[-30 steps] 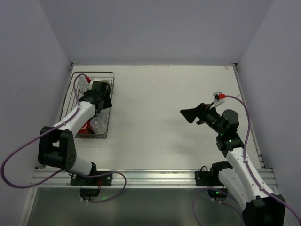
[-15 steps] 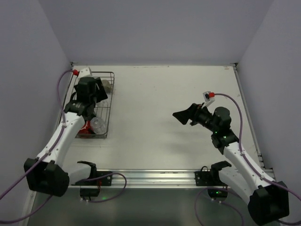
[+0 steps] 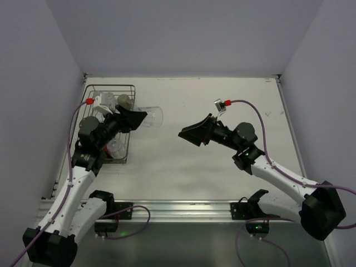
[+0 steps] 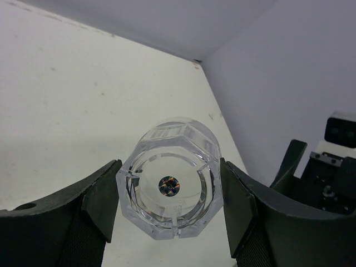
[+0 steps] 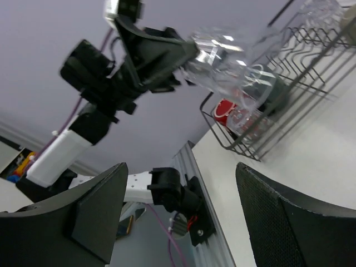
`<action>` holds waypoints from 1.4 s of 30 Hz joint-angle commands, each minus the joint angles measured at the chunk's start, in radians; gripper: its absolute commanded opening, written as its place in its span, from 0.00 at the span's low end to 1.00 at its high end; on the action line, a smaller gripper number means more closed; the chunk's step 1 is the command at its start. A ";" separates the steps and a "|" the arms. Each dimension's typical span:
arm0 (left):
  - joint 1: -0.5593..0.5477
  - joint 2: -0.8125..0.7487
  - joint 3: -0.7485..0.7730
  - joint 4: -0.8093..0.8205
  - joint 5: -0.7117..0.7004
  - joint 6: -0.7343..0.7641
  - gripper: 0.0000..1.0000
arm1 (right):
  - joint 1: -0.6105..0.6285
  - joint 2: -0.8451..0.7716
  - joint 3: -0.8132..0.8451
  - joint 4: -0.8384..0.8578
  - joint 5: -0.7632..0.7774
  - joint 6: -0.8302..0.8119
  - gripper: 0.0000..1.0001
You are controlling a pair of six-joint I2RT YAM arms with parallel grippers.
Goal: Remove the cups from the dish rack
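Clear tumbler [image 3: 150, 116], held off the worktop [image 3: 222, 178] just past the right rim of the rack [image 3: 114, 86], which stands at the far left. The tumbler's long axis lies near level and runs left to right: one end sits between the fingers of the left end effector [image 3: 135, 118], which is closed on its sides, and the free end points at the right end effector [image 3: 189, 135]. The left wrist view looks straight down this axis, with a dark finger pressed to either side of the faceted end. The right end effector is spread wide and carries nothing; it faces the tumbler across a short gap, apart from it, and its own camera frames the tumbler above and between its open fingers. The left arm is thus the nearer, being already in contact, and the layout suggests a hand-over or a set-down on the open worktop between the arms. A tan cup [image 3: 124, 101], a second tumbler [image 3: 117, 147] and a red mug [image 5: 225, 112] remain in the rack, so the unloading is judged far from done. Half a second ago the left end effector hung over the rack's interior and the right one was further to the right; the left has since swung out over the rack's right side and the right has reached leftward to meet it.
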 commanded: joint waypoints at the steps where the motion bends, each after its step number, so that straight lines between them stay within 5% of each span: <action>1: -0.003 -0.001 -0.076 0.334 0.278 -0.220 0.31 | 0.036 0.044 0.073 0.164 0.030 0.040 0.80; 16: -0.094 0.037 -0.188 0.561 0.334 -0.355 0.31 | 0.071 0.218 0.184 0.233 -0.037 0.078 0.75; 17: -0.110 0.040 -0.193 0.566 0.331 -0.354 0.31 | 0.073 0.238 0.194 0.256 -0.041 0.095 0.71; 20: -0.127 0.051 -0.197 0.575 0.317 -0.348 0.35 | 0.073 0.265 0.178 0.330 -0.019 0.132 0.39; 21: -0.129 0.053 -0.194 0.560 0.309 -0.343 0.46 | 0.073 0.264 0.167 0.350 -0.007 0.139 0.20; 22: -0.129 0.050 -0.191 0.546 0.306 -0.325 0.55 | 0.071 0.262 0.159 0.361 0.011 0.141 0.11; 24: -0.129 0.045 -0.168 0.430 0.276 -0.281 0.83 | 0.071 0.243 0.141 0.350 0.030 0.127 0.00; 25: -0.127 0.036 -0.121 0.361 0.257 -0.203 0.89 | 0.068 0.232 0.133 0.338 0.034 0.115 0.00; 28: -0.127 0.007 0.023 0.010 0.086 0.016 1.00 | 0.024 0.169 0.110 0.191 0.034 0.051 0.00; 31: -0.129 -0.018 0.120 -0.322 -0.167 0.188 1.00 | -0.060 0.102 0.130 -0.134 0.050 -0.113 0.00; 32: -0.127 -0.019 0.161 -0.378 -0.231 0.218 1.00 | -0.074 0.091 0.176 -0.356 0.080 -0.246 0.00; 33: -0.127 -0.016 0.177 -0.482 -0.351 0.244 1.00 | -0.082 0.082 0.202 -0.459 0.193 -0.309 0.00; 38: -0.127 0.027 0.214 -0.673 -0.562 0.329 1.00 | -0.105 0.161 0.416 -0.962 0.546 -0.645 0.00; 42: -0.129 0.074 0.215 -0.768 -0.634 0.336 0.97 | -0.139 0.307 0.539 -1.112 0.734 -0.767 0.00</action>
